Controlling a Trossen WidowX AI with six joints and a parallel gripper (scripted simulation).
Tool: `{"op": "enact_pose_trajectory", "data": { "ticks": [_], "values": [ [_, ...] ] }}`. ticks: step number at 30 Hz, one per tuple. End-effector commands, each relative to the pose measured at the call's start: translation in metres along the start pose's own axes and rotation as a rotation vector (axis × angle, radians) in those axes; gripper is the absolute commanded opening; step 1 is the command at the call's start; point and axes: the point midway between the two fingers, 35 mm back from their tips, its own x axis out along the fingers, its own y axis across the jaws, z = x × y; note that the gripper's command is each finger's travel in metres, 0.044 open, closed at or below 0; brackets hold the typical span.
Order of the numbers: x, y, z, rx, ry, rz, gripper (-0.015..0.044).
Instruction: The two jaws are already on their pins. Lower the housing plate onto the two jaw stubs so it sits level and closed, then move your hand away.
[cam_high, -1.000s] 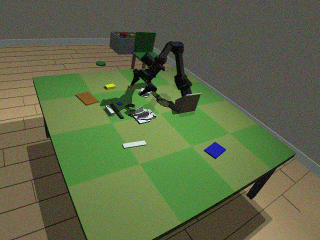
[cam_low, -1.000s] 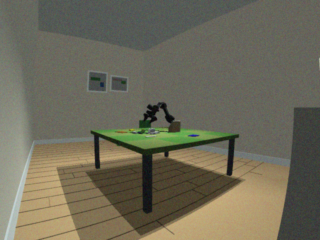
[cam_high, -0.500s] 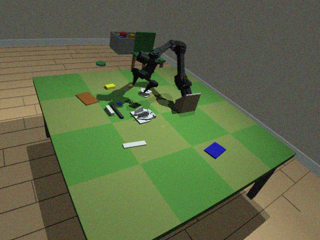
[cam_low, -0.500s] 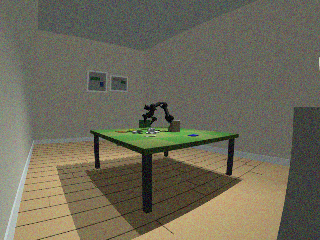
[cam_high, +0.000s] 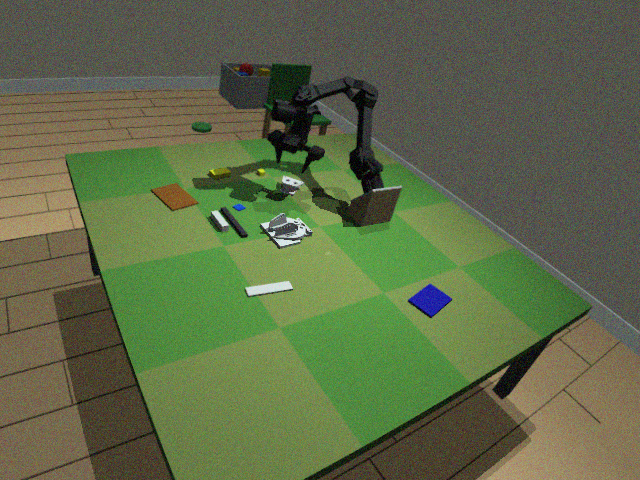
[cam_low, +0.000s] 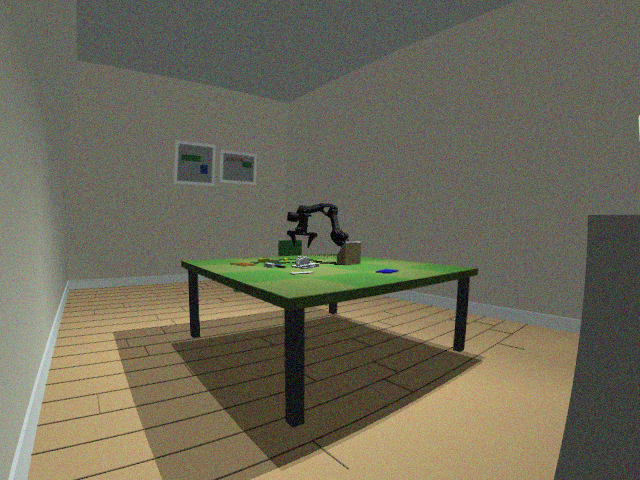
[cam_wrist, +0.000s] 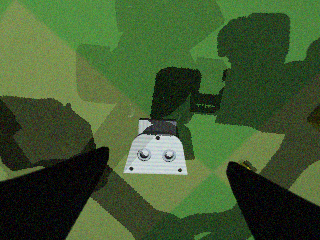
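The housing plate (cam_high: 292, 182) (cam_wrist: 156, 163), a white trapezoid with two round bosses and small dark holes, sits raised above the table on a part that is mostly hidden below it. The white base with the jaws (cam_high: 285, 229) (cam_low: 303, 263) lies apart from it, nearer the top camera; a grey fin stands up on it. The jaw stubs are too small to make out. My gripper (cam_high: 291, 166) (cam_low: 302, 245) (cam_wrist: 168, 159) is wide open and empty, pointing down above the housing plate. In the wrist view the plate shows between the fingertips, nearer the left one.
A black bar (cam_high: 234, 222) and a white block (cam_high: 219, 220) lie beside the base. An orange plate (cam_high: 174, 196), a small blue square (cam_high: 238, 207), a yellow block (cam_high: 220, 173) and a yellow cube (cam_high: 261, 172) lie around. An upright brown board (cam_high: 382, 206) (cam_low: 349, 253) stands by the arm's foot.
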Motion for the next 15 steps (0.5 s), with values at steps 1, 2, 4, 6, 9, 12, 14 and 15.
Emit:
{"op": "enact_pose_trajectory", "data": {
  "ticks": [1,2,4,6,9,12,14,15],
  "values": [
    [-0.007,0.001,-0.029,-0.052,0.067,0.050,0.0440],
    [-0.008,0.001,-0.032,-0.057,0.075,0.057,0.0440],
    [-0.008,0.001,-0.033,-0.059,0.077,0.059,0.0440],
    [-0.008,0.001,-0.033,-0.059,0.077,0.059,0.0440],
    [-0.007,0.001,-0.033,-0.059,0.077,0.059,0.0440],
    [0.011,0.002,-0.034,-0.058,0.076,0.060,0.0440],
    [0.026,0.003,-0.036,-0.058,0.077,0.057,0.0440],
    [0.030,0.003,-0.037,-0.059,0.078,0.055,0.0440]
  ]
}}
